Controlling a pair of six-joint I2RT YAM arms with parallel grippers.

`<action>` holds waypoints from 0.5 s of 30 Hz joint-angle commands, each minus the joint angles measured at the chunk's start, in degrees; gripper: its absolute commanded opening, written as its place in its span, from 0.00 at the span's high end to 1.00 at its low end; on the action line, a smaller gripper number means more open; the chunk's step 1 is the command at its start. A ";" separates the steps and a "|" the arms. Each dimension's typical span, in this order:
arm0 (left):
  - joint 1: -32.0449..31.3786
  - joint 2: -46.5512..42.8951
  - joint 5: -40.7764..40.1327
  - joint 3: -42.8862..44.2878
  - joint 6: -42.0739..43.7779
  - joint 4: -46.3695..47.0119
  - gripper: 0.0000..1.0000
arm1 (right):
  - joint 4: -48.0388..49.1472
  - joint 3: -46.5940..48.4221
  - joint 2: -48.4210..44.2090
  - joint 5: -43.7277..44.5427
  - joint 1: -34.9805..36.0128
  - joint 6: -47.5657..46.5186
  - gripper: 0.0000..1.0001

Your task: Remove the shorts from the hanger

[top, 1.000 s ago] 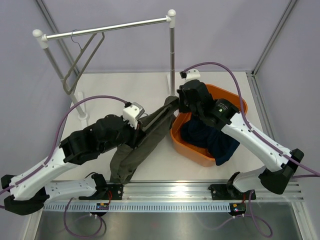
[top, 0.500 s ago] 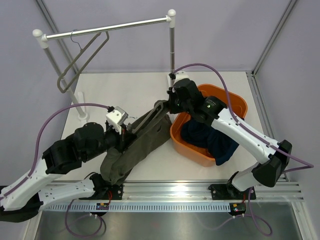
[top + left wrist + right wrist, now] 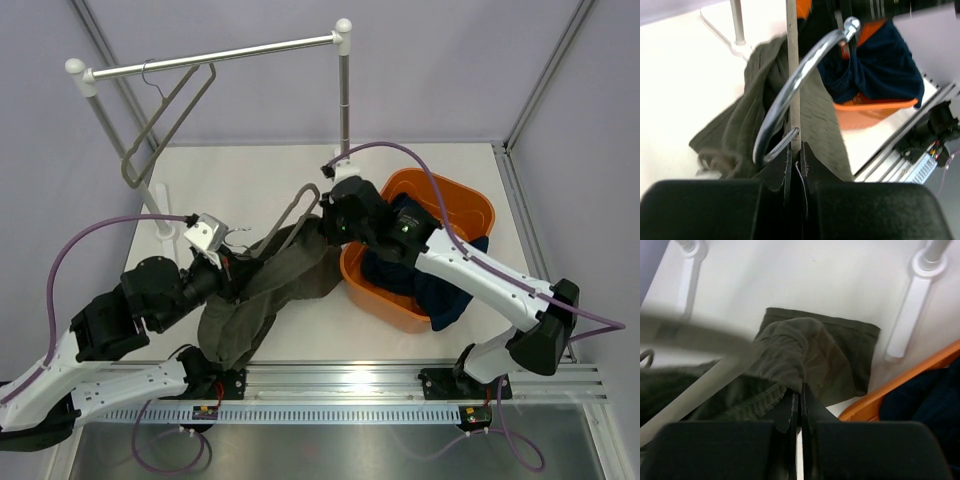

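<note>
The olive-green shorts (image 3: pixel 265 300) hang bunched over the table between my arms, still threaded on a beige hanger (image 3: pixel 293 210) whose looped end sticks out of the fabric. My left gripper (image 3: pixel 238 268) is shut on the hanger's thin beige bar (image 3: pixel 792 75), beside its metal hook (image 3: pixel 805 65); the shorts (image 3: pixel 822 120) hang beyond it. My right gripper (image 3: pixel 322 228) is shut on a fold of the shorts (image 3: pixel 815 350) near the waistband, next to the basket. The hanger (image 3: pixel 700 340) crosses the right wrist view as a blur.
An orange basket (image 3: pixel 470 205) holding dark navy clothes (image 3: pixel 430 285) stands at the right. A clothes rail (image 3: pixel 215 55) on white posts (image 3: pixel 344 110) spans the back, with a second empty hanger (image 3: pixel 160 120) on it. A rack foot (image 3: pixel 912 315) lies close to my right gripper.
My left gripper has drawn back to the left with the hanger. My right gripper has moved left and down with the shorts. The hanger's looped end now shows outside the fabric.
</note>
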 commanded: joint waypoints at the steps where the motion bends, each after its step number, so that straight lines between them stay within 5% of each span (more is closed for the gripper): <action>1: -0.51 0.35 -5.25 0.56 -0.85 13.63 1.00 | 2.55 0.76 -2.77 5.41 7.29 1.77 1.00; 6: -0.42 1.40 -8.06 -3.65 -0.49 26.99 1.00 | 1.33 5.76 1.35 10.85 22.91 2.22 1.00; 15: -0.51 2.20 -17.65 -3.74 2.32 35.44 1.00 | -1.57 7.71 1.54 16.83 32.54 2.39 1.00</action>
